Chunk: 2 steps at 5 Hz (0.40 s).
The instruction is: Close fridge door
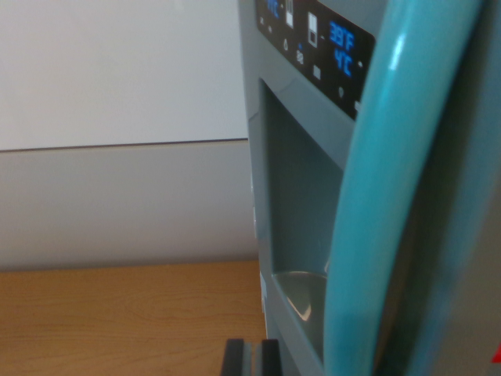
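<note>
The fridge door point(313, 180) filled the wrist view's right half, very near the camera, with its curved turquoise handle point(391, 196) running from the top right corner down to the bottom edge. Only a dark piece of the gripper point(250, 358) showed at the bottom edge, beside the foot of the door, so I could not tell whether its fingers stood wide or narrow, or whether they held anything. From this picture I also could not tell how far the door stood open, because no hinge and no cabinet body were visible. The main risk, in my judgement, was that the arm would push at a bad place: if contact fell on the rounded handle, the gripper could slide off it and scrape the door face. A push against the display panel point(317, 43), which showed blue digits near the top, could press its buttons or mark it. Because the toy fridge looked light, a strong push could also shift the whole unit along the wooden table point(125, 321) instead of turning the door. As for containers, the only one visible was the dispenser recess point(301, 204) in the door front, with a small pale tray point(301, 294) at its bottom, and it appeared to hold nothing.
</note>
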{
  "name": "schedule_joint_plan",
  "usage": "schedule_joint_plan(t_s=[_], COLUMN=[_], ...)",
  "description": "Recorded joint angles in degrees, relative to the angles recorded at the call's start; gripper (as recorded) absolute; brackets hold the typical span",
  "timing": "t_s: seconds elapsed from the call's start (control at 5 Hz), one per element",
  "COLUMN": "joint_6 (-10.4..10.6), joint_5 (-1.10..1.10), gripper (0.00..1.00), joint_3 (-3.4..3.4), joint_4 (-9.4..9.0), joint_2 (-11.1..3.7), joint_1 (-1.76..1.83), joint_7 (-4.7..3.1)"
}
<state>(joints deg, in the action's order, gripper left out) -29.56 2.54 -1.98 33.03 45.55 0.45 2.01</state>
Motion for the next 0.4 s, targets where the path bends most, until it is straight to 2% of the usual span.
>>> schedule_joint_plan(t_s=[0.2, 0.4], joint_6=[0.0, 0.02], joint_5=[0.0, 0.0], gripper=[1.0, 1.0], joint_3=[0.0, 0.03], joint_4=[0.0, 2.09], joint_2=[0.0, -2.72], joint_1=[0.0, 0.0], joint_7=[0.0, 0.0])
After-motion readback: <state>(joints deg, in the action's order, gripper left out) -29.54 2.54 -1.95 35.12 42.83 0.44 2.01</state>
